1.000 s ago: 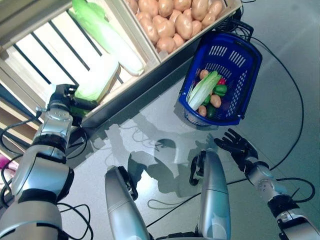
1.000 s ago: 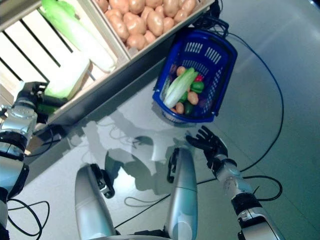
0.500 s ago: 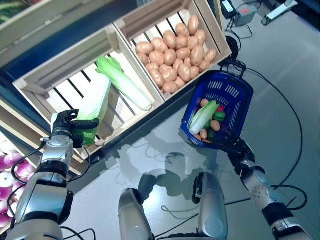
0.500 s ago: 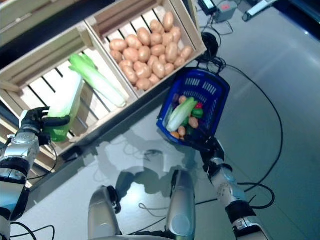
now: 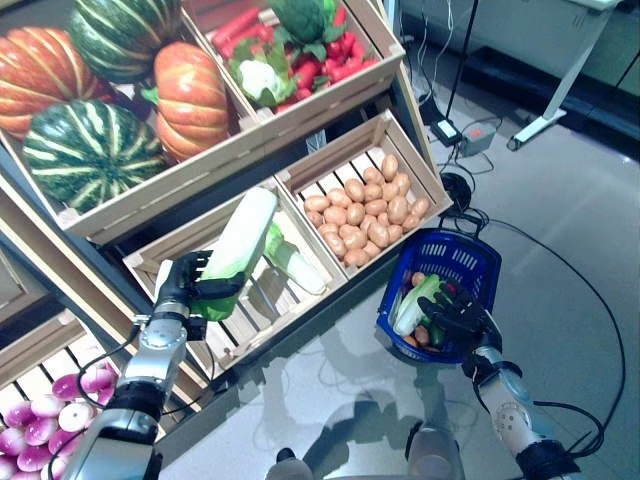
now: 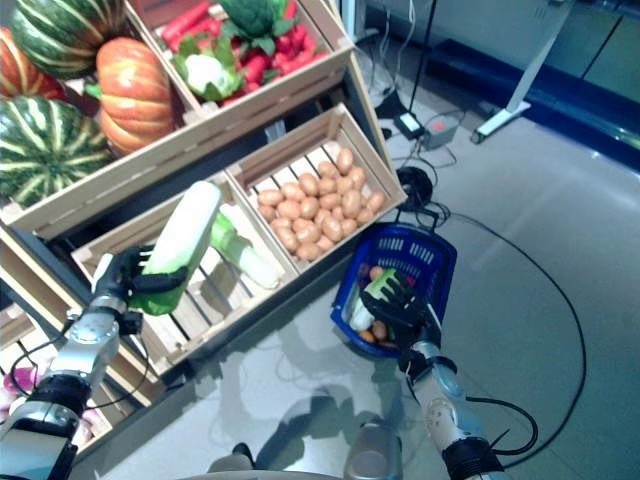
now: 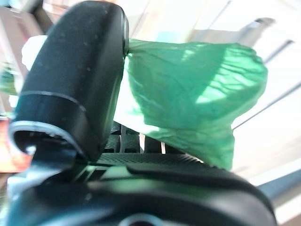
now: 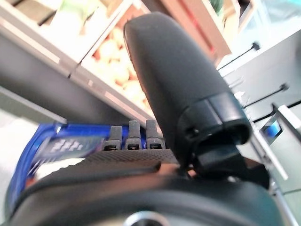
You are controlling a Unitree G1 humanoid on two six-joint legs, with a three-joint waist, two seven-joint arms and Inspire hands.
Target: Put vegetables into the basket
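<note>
1. Left and right eye views: high overhead, facing down at wooden produce shelves (image 5: pixel 250 150), blue basket (image 5: pixel 470 265) and grey floor (image 6: pixel 520 230); same scene, slightly offset.
2. Left wrist view: extremely close along the left hand (image 7: pixel 75 94), facing a green cabbage (image 7: pixel 188 94).
3. Right wrist view: very close along the right hand (image 8: pixel 174 84), facing basket and potato crate (image 8: pixel 117 61), both shared with the eye views.

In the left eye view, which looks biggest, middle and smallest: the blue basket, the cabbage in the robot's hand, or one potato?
1. blue basket and cabbage in the left hand: basket looks biggest, cabbage middle.
2. One potato: clearly smallest.
</note>
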